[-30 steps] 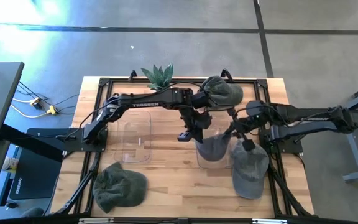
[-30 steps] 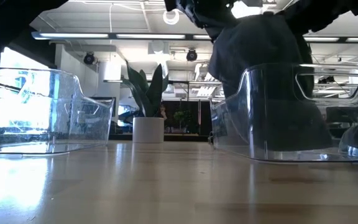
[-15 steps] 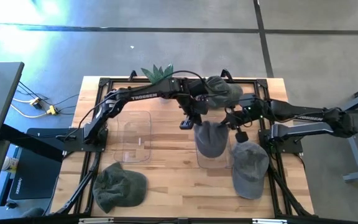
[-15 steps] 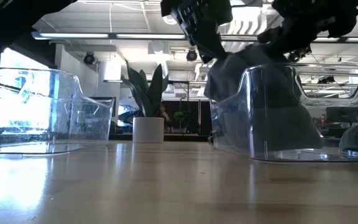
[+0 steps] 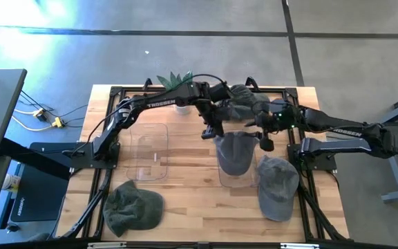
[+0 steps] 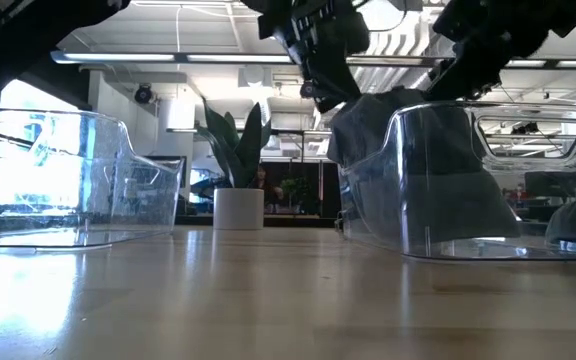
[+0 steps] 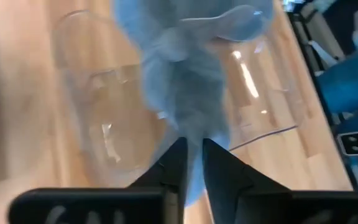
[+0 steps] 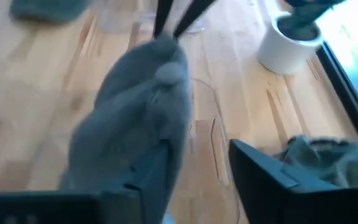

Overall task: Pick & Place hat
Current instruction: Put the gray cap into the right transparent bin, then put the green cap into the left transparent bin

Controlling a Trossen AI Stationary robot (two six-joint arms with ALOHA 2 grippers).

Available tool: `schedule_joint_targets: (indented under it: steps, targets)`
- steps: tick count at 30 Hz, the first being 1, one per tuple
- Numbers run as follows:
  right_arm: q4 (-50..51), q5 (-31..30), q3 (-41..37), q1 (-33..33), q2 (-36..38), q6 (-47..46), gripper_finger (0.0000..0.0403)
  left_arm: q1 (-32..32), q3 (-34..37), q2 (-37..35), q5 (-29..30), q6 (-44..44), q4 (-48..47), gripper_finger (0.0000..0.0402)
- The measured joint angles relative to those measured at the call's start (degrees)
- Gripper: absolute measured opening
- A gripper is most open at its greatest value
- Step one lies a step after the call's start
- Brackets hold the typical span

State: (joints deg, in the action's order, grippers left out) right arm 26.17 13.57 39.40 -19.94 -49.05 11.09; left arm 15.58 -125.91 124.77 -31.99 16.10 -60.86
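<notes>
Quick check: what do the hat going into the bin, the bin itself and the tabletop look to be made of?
Hat: soft grey-green fabric, matte; it folds and sags. Bin: clear hard plastic, glossy; you see through its walls and the rim catches light. Tabletop: light wood planks with visible grain, probably sealed, since it gives a slight sheen.

Potted plant (image 5: pixel 175 85) — wooden table (image 5: pixel 185 200)

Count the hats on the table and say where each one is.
4: one hat in the right clear bin, one beside that bin, one at the front-left corner, one at the back edge.
</notes>
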Motion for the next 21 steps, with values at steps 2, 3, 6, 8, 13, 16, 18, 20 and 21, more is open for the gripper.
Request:
schedule_joint_targets:
  steps: [2, 3, 6, 8, 13, 16, 18, 20, 21]
  targets:
    - [1.8, 0.0, 1.2, -0.7, 1.3, -6.2, 0.0202, 1.5, 0.0, 0.0, 0.8, -0.1, -0.6, 0.0075]
    - [2.7, 0.0, 1.9, -1.1, 1.9, -9.1, 0.0211, 2.3, 0.0, -0.1, 1.3, -0.3, -1.0, 0.0086]
    - [5.3, -0.4, 3.7, -2.4, 3.4, -17.9, 0.0226, 4.7, 0.0, -1.3, 4.0, -2.1, -3.4, 0.0115]
    - [6.4, -1.6, 4.6, -3.3, 4.4, -23.4, 0.0228, 6.0, -0.1, -2.1, 6.3, -4.4, -4.2, 0.0125]
    - [10.7, -2.1, 5.9, -4.4, 6.0, -32.7, 0.0228, 7.2, -0.1, -3.9, 9.4, -7.9, -6.9, 0.0129]
    - [11.9, -2.1, 5.6, -4.4, 6.3, -37.4, 0.0226, 5.8, -0.1, -6.6, 9.1, -9.2, -9.5, 0.0129]
    - [12.0, -1.9, 4.7, -4.3, 6.3, -39.8, 0.0225, 4.1, -0.1, -8.1, 9.3, -10.5, -12.2, 0.0129]
    - [11.4, -1.8, 3.7, -3.4, 6.3, -40.7, 0.0225, 1.3, -0.1, -9.1, 11.6, -11.9, -14.5, 0.0129]
    - [10.8, -1.9, 3.3, -2.7, 6.3, -40.6, 0.0225, -0.4, 0.0, -9.7, 13.6, -13.0, -15.9, 0.0129]
